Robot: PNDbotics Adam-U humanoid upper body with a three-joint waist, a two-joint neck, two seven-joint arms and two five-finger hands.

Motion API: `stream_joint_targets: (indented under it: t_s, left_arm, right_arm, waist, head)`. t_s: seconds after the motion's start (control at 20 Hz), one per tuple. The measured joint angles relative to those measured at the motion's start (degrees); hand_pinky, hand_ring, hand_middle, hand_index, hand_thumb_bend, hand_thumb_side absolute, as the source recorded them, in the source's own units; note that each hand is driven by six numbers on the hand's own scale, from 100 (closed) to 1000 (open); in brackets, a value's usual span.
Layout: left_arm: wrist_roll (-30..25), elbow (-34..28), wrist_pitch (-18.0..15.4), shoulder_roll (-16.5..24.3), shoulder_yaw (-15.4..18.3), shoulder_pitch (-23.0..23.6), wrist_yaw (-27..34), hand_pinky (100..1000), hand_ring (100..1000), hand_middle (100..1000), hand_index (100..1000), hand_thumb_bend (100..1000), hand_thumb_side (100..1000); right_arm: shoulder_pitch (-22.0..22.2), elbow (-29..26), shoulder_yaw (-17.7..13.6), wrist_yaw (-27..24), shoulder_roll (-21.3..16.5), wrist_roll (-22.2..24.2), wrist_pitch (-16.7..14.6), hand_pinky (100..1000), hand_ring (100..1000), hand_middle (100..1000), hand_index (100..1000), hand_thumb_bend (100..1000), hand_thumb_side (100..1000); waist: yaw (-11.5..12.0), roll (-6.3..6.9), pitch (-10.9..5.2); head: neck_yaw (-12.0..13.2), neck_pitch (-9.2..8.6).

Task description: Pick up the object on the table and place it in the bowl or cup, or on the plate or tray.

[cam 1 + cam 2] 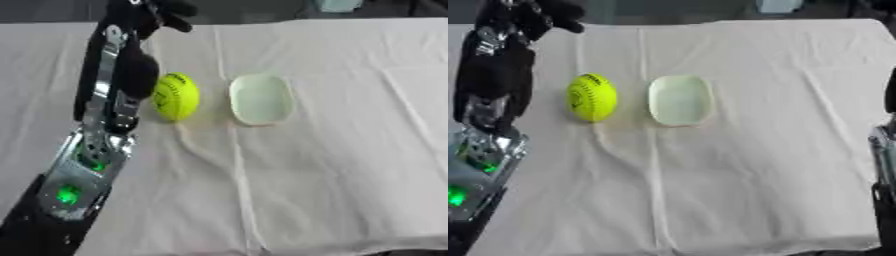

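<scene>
The left arm is mostly black, with a long silver plate along its forearm and a rounded black casing beside it. Toward seven o'clock it widens into a silver block lit by small green lights, above a black section. The left hand at twelve o'clock is black; at three o'clock in the right eye view a dark and grey strip of the right arm shows.

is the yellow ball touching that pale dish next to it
Apart. The right eye view shows a strip of cloth between the yellow ball and the pale dish.
</scene>
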Motion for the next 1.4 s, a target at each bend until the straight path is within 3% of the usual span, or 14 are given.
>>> stream_joint_targets:
  t_s: [0.15,0.3,0.55,0.95,1.2,1.4]
  left_arm:
    - [-0.02,0.0,0.22,0.01,0.0,0.11,-0.06,554,648,936,891,617,971]
    - [-2.9,0.0,3.6,1.83,-0.07,-0.47,-2.03,549,612,965,876,653,956]
    - [-18.82,0.0,11.72,11.41,-0.8,-5.81,-12.34,614,651,1000,872,666,1000]
    - [-40.93,-0.02,13.32,24.78,-2.6,-12.65,-21.0,765,815,1000,910,758,1000]
    - [-53.65,-0.04,16.16,28.11,-3.82,-15.66,-22.35,792,847,1000,922,762,1000]
    - [-60.0,0.33,19.15,28.35,-4.04,-17.72,-22.42,801,859,1000,924,770,1000]
  right_arm:
    - [0.0,0.0,0.0,0.19,0.01,-0.04,0.02,654,757,790,934,100,1000]
    - [0.01,0.01,0.01,0.24,0.01,-0.04,0.02,650,756,789,935,100,1000]
    - [0.05,0.03,0.08,0.45,0.0,0.0,0.04,642,754,789,936,100,1000]
    - [0.48,0.17,0.61,0.44,-0.08,0.38,0.22,636,752,788,938,100,1000]
    - [0.48,0.38,0.8,0.4,-0.49,0.81,0.3,633,751,787,939,100,1000]
    - [0.48,0.39,0.92,0.38,-0.5,0.84,0.32,631,750,786,940,100,1000]
  waist:
    - [0.03,0.0,0.0]
    - [-0.31,0.02,0.0]
    - [-1.48,0.81,-0.11]
    - [-2.68,1.93,-0.5]
    - [-3.41,2.57,-0.61]
    - [-3.99,2.83,-0.61]
  head:
    - [0.0,0.0]
    - [0.0,0.0]
    - [0.03,0.0]
    - [0.03,0.0]
    - [0.1,0.0]
    - [0.11,0.0]
